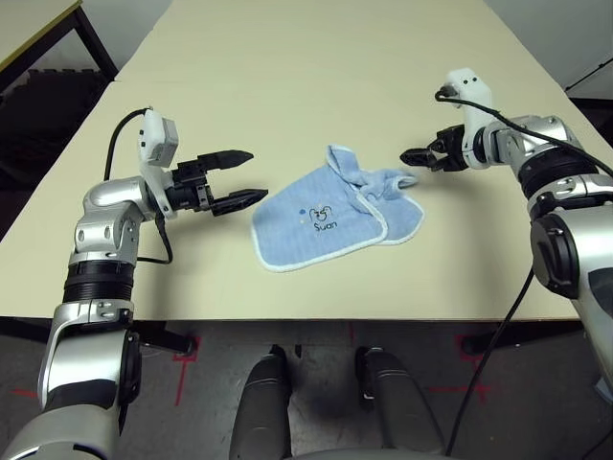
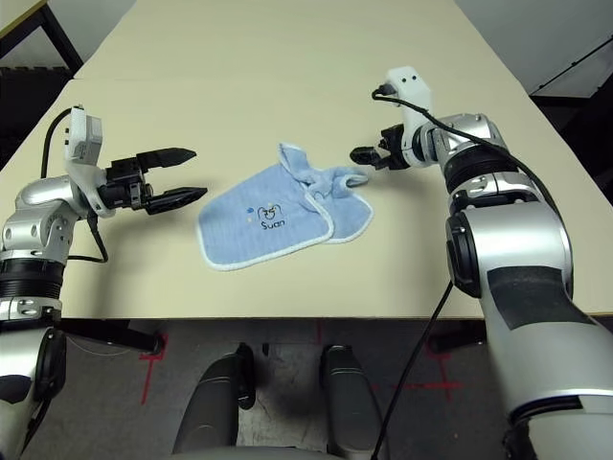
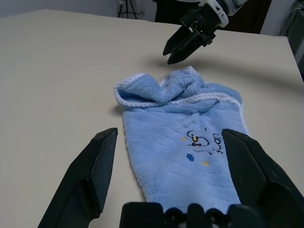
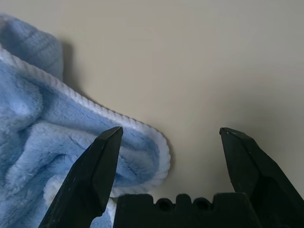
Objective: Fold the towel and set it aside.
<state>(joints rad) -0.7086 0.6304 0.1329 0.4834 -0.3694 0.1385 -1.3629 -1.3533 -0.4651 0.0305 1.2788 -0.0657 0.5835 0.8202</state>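
Observation:
The towel, light blue terry with white edging and a small dark logo, lies crumpled and partly doubled over on the cream table. My left gripper hovers open just to the towel's left, pointing at it, nothing between its fingers. My right gripper is open at the towel's right far corner, its fingertips just short of the bunched edge. In the left wrist view the towel lies ahead of the open left fingers, with the right gripper beyond it.
The table stretches wide behind and to both sides of the towel. Its front edge runs close below the towel. A dark table frame stands at the far left. Red tape marks show on the floor.

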